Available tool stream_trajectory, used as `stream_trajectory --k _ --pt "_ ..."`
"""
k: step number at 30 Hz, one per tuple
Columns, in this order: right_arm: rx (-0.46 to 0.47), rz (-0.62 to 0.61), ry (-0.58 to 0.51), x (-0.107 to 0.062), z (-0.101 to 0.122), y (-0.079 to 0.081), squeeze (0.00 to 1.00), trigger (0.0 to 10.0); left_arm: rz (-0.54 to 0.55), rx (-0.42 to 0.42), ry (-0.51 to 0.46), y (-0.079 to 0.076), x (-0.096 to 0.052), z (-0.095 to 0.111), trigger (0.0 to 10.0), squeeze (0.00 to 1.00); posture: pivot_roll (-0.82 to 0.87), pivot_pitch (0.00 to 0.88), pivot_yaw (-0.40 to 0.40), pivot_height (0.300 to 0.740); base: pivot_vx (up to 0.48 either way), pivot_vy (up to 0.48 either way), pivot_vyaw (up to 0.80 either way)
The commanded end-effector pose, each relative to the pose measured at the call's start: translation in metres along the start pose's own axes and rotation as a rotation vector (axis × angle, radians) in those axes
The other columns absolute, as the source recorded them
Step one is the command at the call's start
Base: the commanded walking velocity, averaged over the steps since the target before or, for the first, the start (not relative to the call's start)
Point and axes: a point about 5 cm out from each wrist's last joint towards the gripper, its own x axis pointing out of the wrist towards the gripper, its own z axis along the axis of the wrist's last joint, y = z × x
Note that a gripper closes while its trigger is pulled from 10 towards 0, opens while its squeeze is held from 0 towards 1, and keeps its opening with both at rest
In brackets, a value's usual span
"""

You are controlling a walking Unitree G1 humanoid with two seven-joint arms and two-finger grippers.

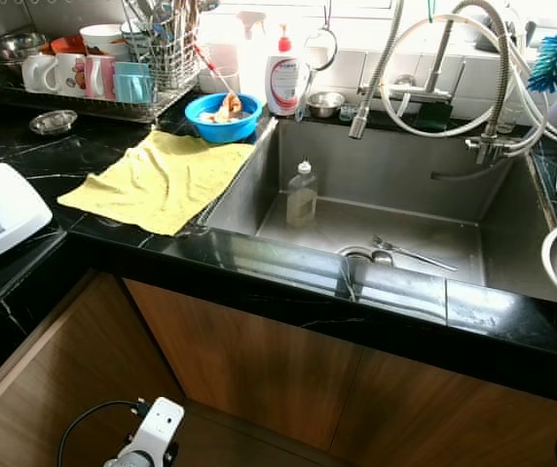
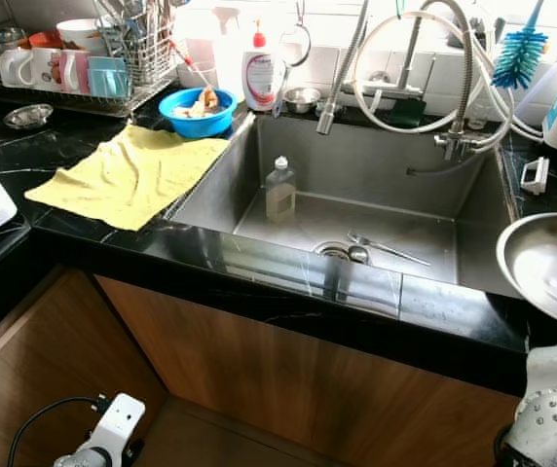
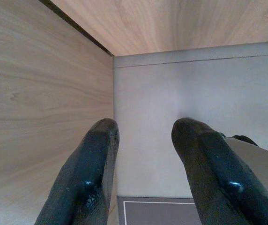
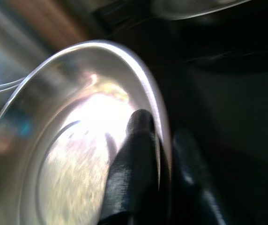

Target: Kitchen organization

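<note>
Head views: the steel bowl [image 2: 546, 263] hangs at the right edge of the black worktop [image 2: 259, 258], beside the sink [image 2: 356, 204] where a bottle [image 2: 279, 192] stands. Left wrist view: the left end effector [image 3: 143, 140] is parted, holding nothing, by wood panels. Right wrist view: the right end effector [image 4: 161, 136] pinches the bowl's rim, one finger inside.

My left arm [image 1: 150, 440] ends in a white, boxy wrist block with small dark screw holes and a thin black cable looping off it. My right arm [image 2: 554, 411] is rounded silver metal, dotted with tiny screws. Both end effectors [image 3: 145, 154] [image 4: 160, 154] have two long, glossy black fingers with rounded tips.
</note>
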Motion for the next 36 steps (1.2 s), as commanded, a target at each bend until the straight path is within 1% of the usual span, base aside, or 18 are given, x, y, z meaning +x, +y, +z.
stream_trajectory --k 1,5,6,7,9,14,16,17,19,21,23,24,25,27,28,31,34,36 --pt "-0.006 0.043 0.042 -0.001 -0.008 0.008 0.0 0.0 0.0 0.03 0.008 0.003 -0.001 -0.002 10.0 0.0 -0.06 0.0 0.02 0.74 0.0 0.0 0.0" --pt "-0.024 0.072 0.048 -0.001 -0.009 0.012 0.0 0.0 0.0 0.03 0.009 0.003 -0.001 -0.002 10.0 0.0 -0.06 0.0 0.019 0.74 0.0 0.0 0.0" --pt "-0.082 0.169 0.052 -0.002 -0.012 0.026 0.0 10.0 0.001 0.029 0.008 0.003 -0.001 -0.002 10.0 0.0 -0.06 0.0 0.018 0.74 0.0 0.0 0.0" --pt "-0.143 0.257 0.052 -0.003 -0.014 0.04 0.0 10.0 0.001 0.028 0.006 0.003 -0.001 -0.002 10.0 0.0 -0.06 0.0 0.017 0.74 0.0 0.0 0.0" --pt "-0.211 0.339 0.045 -0.004 -0.018 0.056 0.0 10.0 0.002 0.026 0.006 0.003 -0.001 -0.002 10.0 0.0 -0.05 0.0 0.015 0.74 0.0 0.0 0.0" --pt "-0.272 0.389 0.021 0.003 -0.021 0.075 0.0 10.0 0.003 0.022 0.005 0.002 -0.001 -0.002 10.0 0.0 -0.05 0.0 0.014 0.74 0.0 0.0 0.0" --pt "-0.365 0.454 0.016 0.009 -0.028 0.092 0.0 10.0 0.004 0.021 0.005 0.002 -0.001 -0.002 10.0 0.0 -0.05 0.0 0.011 0.74 0.0 0.0 0.0" --pt "-0.365 0.454 0.016 0.009 -0.028 0.092 0.0 10.0 0.004 0.021 0.005 0.002 -0.001 -0.002 10.0 0.0 -0.05 0.0 0.011 0.74 0.0 0.0 0.0" --pt "-0.491 0.536 0.005 0.013 -0.038 0.108 0.0 10.0 0.005 0.019 0.004 0.001 -0.001 -0.002 10.0 0.0 -0.05 0.0 0.009 0.74 0.0 0.0 0.0" --pt "-0.552 0.568 -0.005 0.017 -0.043 0.116 0.0 10.0 0.005 0.016 0.003 0.001 0.0 -0.001 10.0 0.0 -0.05 0.0 0.006 0.74 0.0 0.0 0.0" --pt "-0.569 0.578 -0.004 0.019 -0.045 0.118 0.0 10.0 0.005 0.016 0.002 0.001 0.0 -0.001 10.0 0.0 -0.04 0.0 0.005 0.74 0.0 0.0 0.0" --pt "-0.625 0.6 -0.003 0.022 -0.05 0.121 0.0 10.0 0.005 0.014 0.002 0.001 0.0 -0.001 10.0 0.0 -0.04 0.0 0.004 0.74 0.0 0.0 0.0" --pt "-0.625 0.6 -0.003 0.022 -0.05 0.121 0.0 10.0 0.005 0.014 0.002 0.001 0.0 -0.001 10.0 0.0 -0.04 0.0 0.004 0.74 0.0 0.0 0.0" --pt "-0.748 0.622 -0.005 0.03 -0.06 0.124 0.0 10.0 0.005 0.013 0.0 0.0 0.0 -0.001 10.0 0.0 -0.04 0.0 0.001 0.74 0.0 0.0 0.0" --pt "-0.748 0.622 -0.005 0.03 -0.06 0.124 0.0 10.0 0.005 0.013 0.0 0.0 0.0 -0.001 10.0 0.0 -0.04 0.0 0.001 0.74 0.0 0.0 0.0" --pt "-0.839 0.643 -0.009 0.038 -0.066 0.126 0.0 10.0 0.009 0.009 -0.001 0.0 0.0 -0.001 10.0 0.0 -0.04 0.0 -0.002 0.74 0.0 0.0 0.0" --pt "-1.015 0.655 -0.061 0.044 -0.07 0.123 0.0 10.0 0.009 0.007 -0.002 0.0 0.0 0.0 10.0 0.0 -0.03 0.0 -0.003 0.74 0.0 0.0 0.0" --pt "-1.032 0.636 -0.053 0.048 -0.07 0.118 0.0 10.0 0.01 0.006 -0.002 0.0 0.0 0.0 10.0 0.0 -0.03 0.0 -0.005 0.74 0.0 0.0 0.0"
